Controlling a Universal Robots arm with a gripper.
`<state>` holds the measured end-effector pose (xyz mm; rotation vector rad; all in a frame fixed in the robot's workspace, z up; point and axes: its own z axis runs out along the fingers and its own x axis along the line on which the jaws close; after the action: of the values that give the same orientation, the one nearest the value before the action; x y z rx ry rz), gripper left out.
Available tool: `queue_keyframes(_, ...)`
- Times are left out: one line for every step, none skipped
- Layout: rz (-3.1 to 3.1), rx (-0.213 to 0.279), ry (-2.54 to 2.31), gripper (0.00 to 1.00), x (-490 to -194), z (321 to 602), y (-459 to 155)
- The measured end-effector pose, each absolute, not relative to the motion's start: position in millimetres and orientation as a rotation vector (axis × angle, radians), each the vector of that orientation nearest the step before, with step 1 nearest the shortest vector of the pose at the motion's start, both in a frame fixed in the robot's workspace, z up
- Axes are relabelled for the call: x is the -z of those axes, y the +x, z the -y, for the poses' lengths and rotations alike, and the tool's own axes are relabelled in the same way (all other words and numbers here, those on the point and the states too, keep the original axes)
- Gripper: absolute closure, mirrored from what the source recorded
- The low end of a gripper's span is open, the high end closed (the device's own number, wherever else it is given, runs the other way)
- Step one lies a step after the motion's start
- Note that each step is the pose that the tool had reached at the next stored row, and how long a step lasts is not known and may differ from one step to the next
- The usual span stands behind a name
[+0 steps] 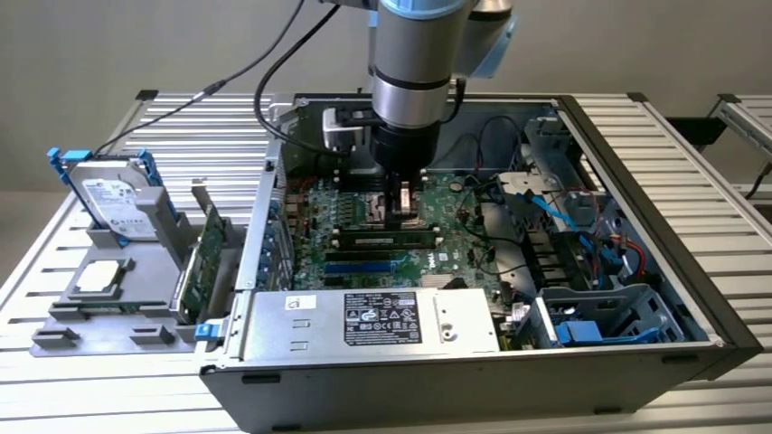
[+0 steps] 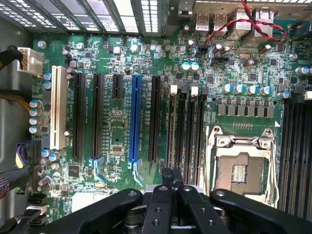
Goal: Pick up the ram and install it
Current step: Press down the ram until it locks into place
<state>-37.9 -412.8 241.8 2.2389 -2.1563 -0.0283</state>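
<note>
One ram (image 1: 386, 240) is what matters here. It stands on edge in a memory slot of the motherboard (image 2: 117, 131), just below and beside the tip of the gripper (image 1: 404, 201), on the side away from the CPU socket (image 2: 239, 168). From the exterior view it looks level along its length, but you cannot tell from these frames whether it is fully seated or whether the end clips have closed over it.

If the step in hand is pressing the stick home, which is how it reads to me, keep your push straight down along the slot. Keep it centred over the thin top edge, so the board does not rock toward one end. Judge success by the white latches (image 2: 194, 90) at the slot ends rather than by how far the arm travels. Go gently, because a thin board like this would likely bend before it breaks.

Your gripper (image 2: 171, 174) has its two fingers pressed together with nothing pinched between them. The tip sits over the bank of memory slots (image 2: 187, 126); whether it touches the ram is not clear.

Further from the tip, past one black slot, runs the blue expansion slot (image 2: 135, 122). Beyond that, at the near wall of the computer case (image 1: 675, 226), lies the power supply (image 1: 374, 316).
</note>
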Motion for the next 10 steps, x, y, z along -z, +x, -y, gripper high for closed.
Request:
queue_keyframes(2.157, 0.028, 2.239, 0.89, -240.4, 412.7, -38.4)
queue_keyframes(2.157, 0.028, 2.238, 0.89, -239.0, 412.6, -38.7)
queue_keyframes(2.157, 0.028, 2.238, 0.89, -237.3, 412.4, -39.0)
queue_keyframes(2.158, 0.028, 2.238, 0.89, -235.7, 412.2, -39.1)
queue_keyframes(2.158, 0.028, 2.237, 0.89, -234.2, 411.9, -39.1)
queue_keyframes(2.158, 0.028, 2.237, 0.89, -232.7, 411.6, -39.2)
queue_keyframes(2.159, 0.028, 2.237, 0.89, -231.4, 411.3, -39.3)
queue_keyframes(2.159, 0.028, 2.236, 0.89, -230.0, 410.9, -39.3)
queue_keyframes(2.159, 0.028, 2.236, 0.89, -229.0, 410.7, -39.4)
queue_keyframes(2.158, 0.027, 2.235, 0.89, -228.0, 410.5, -39.5)
